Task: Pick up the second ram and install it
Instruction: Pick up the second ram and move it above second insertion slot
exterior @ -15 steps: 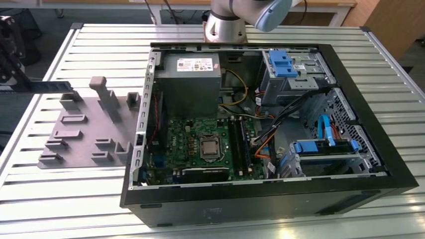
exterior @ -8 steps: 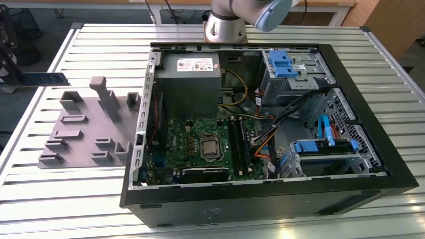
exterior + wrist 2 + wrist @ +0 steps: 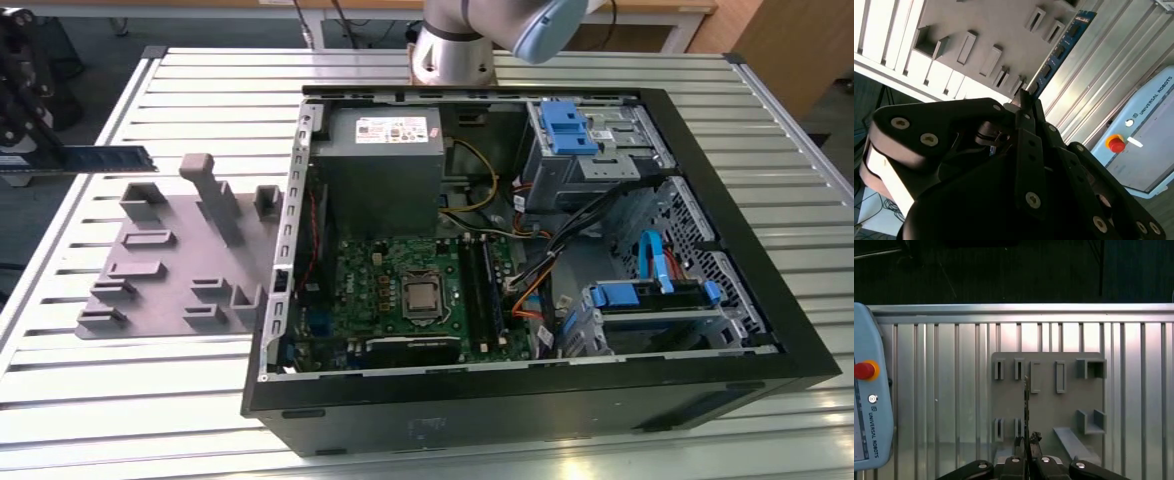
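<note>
My gripper (image 3: 48,160) is at the exterior view's far left, above the table's edge, shut on the middle part of the second ram (image 3: 110,157). The ram is a long, narrow, dark blue board that sticks out level toward the grey tray (image 3: 160,260). In the second wrist view the fingers (image 3: 1024,107) pinch the ram (image 3: 1059,52), whose black chips show along its length. In the first wrist view the ram (image 3: 1026,400) appears edge-on, straight out from the gripper (image 3: 1027,440), over the tray (image 3: 1046,410). The open computer case holds the green motherboard (image 3: 400,290).
The tray's upright blocks (image 3: 214,195) stand between the gripper and the case wall (image 3: 283,250). A power supply (image 3: 378,150), cables and blue drive bays (image 3: 641,295) crowd the case. A pale blue teach pendant (image 3: 869,410) with a red button lies on the slatted table (image 3: 174,85).
</note>
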`<state>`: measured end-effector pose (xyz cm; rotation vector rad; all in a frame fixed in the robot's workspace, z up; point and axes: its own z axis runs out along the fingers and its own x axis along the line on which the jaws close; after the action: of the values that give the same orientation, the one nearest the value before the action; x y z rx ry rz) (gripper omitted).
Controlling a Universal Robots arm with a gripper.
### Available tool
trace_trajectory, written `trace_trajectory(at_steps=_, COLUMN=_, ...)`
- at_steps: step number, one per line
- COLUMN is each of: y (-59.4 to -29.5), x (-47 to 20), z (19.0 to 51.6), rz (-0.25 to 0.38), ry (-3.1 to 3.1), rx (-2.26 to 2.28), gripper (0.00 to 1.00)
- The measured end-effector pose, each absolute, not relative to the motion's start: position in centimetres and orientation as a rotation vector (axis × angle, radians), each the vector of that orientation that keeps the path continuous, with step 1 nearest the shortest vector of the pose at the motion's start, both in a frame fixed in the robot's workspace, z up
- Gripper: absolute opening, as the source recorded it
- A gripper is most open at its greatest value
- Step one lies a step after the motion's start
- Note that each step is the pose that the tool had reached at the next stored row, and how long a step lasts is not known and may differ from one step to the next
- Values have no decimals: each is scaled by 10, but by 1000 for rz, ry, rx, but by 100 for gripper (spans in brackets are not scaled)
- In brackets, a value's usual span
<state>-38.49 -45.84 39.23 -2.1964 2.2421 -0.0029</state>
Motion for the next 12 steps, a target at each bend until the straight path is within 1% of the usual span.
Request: trace_trajectory(at_steps=12, y=-458, x=-330, z=392, rz=-3, ry=2242, rx=-2197, gripper=14)
